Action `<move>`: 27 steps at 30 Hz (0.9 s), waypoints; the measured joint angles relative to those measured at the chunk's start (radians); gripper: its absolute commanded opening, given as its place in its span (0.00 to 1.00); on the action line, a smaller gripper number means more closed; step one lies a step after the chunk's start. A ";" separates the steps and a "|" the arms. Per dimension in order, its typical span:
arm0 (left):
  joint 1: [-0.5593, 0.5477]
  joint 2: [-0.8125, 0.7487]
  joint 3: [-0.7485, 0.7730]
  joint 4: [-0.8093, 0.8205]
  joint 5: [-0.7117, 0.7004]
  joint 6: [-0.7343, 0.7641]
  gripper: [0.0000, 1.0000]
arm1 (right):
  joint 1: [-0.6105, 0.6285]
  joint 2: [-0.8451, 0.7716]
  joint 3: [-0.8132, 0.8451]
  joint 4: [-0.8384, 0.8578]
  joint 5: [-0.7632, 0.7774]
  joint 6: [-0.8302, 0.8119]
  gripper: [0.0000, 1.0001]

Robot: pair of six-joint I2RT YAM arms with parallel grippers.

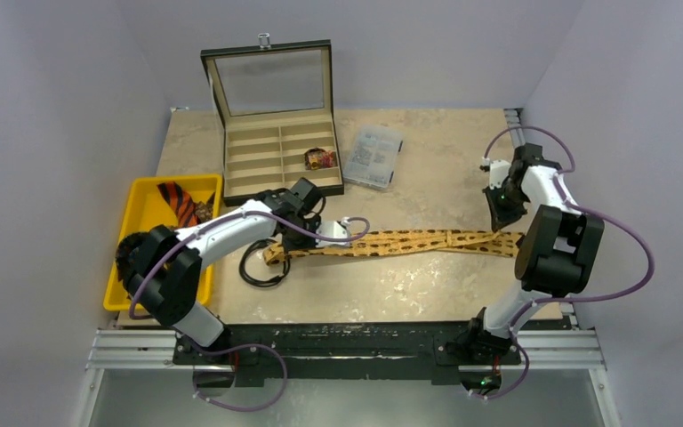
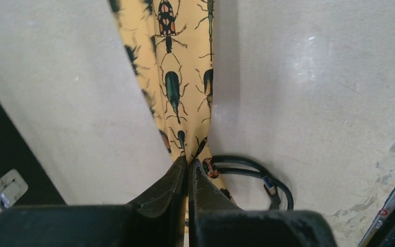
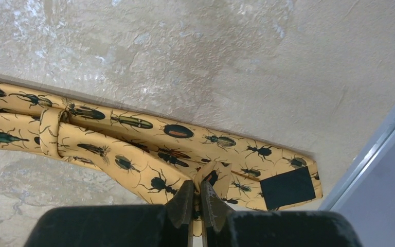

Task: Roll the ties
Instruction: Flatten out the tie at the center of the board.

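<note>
A tan-gold tie (image 1: 409,240) printed with dark beetles lies stretched left to right across the table. My left gripper (image 2: 187,160) is shut on its narrow left part (image 2: 172,77), and yellow cloth shows between the fingers; in the top view it (image 1: 295,245) sits low over the tie. My right gripper (image 3: 195,186) is shut on a raised fold of the wide end (image 3: 226,154), beside a black label (image 3: 287,187); from above it (image 1: 501,229) hangs at the tie's right end. An orange tie with black stripes (image 1: 176,203) lies in the yellow bin. A dark rolled tie (image 1: 320,158) sits in the wooden box.
A black cable loop (image 1: 258,267) lies under the tie's left end, just left of my left fingers (image 2: 257,172). The open wooden compartment box (image 1: 271,151) stands at the back. A clear plastic box (image 1: 373,156) lies beside it. The yellow bin (image 1: 147,200) is at the left edge.
</note>
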 measured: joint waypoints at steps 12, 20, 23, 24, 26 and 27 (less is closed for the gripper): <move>0.167 -0.030 -0.005 0.021 -0.014 -0.017 0.00 | 0.000 0.002 -0.062 0.020 -0.078 0.052 0.01; 0.177 0.014 -0.088 0.058 -0.053 0.009 0.00 | 0.000 0.003 -0.093 0.051 -0.118 0.085 0.49; 0.182 0.017 -0.089 0.061 -0.068 0.010 0.00 | 0.000 0.003 -0.107 0.051 -0.118 0.080 0.54; 0.184 0.017 -0.089 0.063 -0.071 0.010 0.00 | 0.000 0.002 -0.109 0.049 -0.117 0.077 0.53; 0.185 0.017 -0.089 0.064 -0.078 0.010 0.00 | 0.000 -0.003 -0.109 0.047 -0.111 0.072 0.48; 0.185 0.017 -0.089 0.064 -0.079 0.010 0.02 | 0.000 -0.010 -0.109 0.046 -0.104 0.070 0.46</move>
